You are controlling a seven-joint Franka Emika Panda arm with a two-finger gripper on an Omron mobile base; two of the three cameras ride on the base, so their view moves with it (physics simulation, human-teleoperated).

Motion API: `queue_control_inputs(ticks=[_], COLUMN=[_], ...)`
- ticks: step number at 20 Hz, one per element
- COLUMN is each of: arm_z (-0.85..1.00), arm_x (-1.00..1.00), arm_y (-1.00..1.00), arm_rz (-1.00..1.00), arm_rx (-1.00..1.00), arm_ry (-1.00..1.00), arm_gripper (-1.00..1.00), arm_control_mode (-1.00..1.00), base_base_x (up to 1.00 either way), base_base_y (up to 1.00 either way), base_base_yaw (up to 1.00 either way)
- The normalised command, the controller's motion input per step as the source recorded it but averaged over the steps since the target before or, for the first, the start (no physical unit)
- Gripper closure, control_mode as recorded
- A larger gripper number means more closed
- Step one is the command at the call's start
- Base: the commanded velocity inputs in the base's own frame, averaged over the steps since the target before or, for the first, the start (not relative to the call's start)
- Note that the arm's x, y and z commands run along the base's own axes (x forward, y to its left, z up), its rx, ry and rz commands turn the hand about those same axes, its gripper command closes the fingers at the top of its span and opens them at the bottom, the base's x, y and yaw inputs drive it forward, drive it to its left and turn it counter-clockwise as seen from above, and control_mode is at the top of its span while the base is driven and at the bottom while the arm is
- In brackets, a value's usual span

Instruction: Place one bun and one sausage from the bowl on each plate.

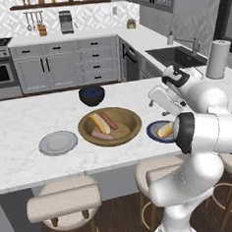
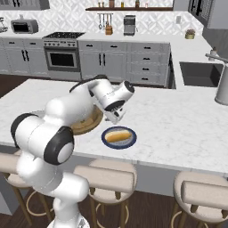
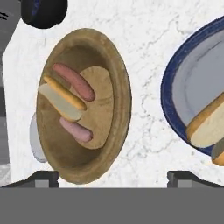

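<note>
**One bun plated, sausage pick next**

Our tool (image 2: pixel 116 116) hangs above the white marble worktop (image 1: pixel 19 120), between the wide brown wooden bowl (image 1: pixel 133 117) and the dark blue round plate (image 2: pixel 129 141). The tips in the hand view sit wide apart with nothing between them, so we read it as open and empty.

The blue plate carries one tan bun (image 2: pixel 118 135). The bowl holds a second pale bun (image 3: pixel 61 101) and two pink sausages (image 3: pixel 74 82). The light grey round plate (image 1: pixel 58 142) is bare.

Our call for the next step: take the upper sausage, align the fingers across its short axis, and descend clear of the bun lying against it.

The hand view gives sausage orientation and spacing. The left base view adds the grey plate in full and a small dark blue-black bowl (image 1: pixel 91 94) behind the wooden one. In the right base view our arm covers most of the bowl.
</note>
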Motion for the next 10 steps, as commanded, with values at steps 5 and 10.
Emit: queue_control_inputs(ticks=[5,10], arm_z=[0.92,0.12], arm_x=[0.02,0.01], arm_y=[1.00,0.69], arm_rz=[0.24,0.10], arm_rx=[-0.02,-0.16], arm_ry=[-0.04,-0.03], arm_gripper=[-1.00,-1.00], arm_control_mode=[-1.00,-1.00], base_base_x=[0.00,0.00], base_base_y=[0.00,0.00], base_base_yaw=[0.00,0.00])
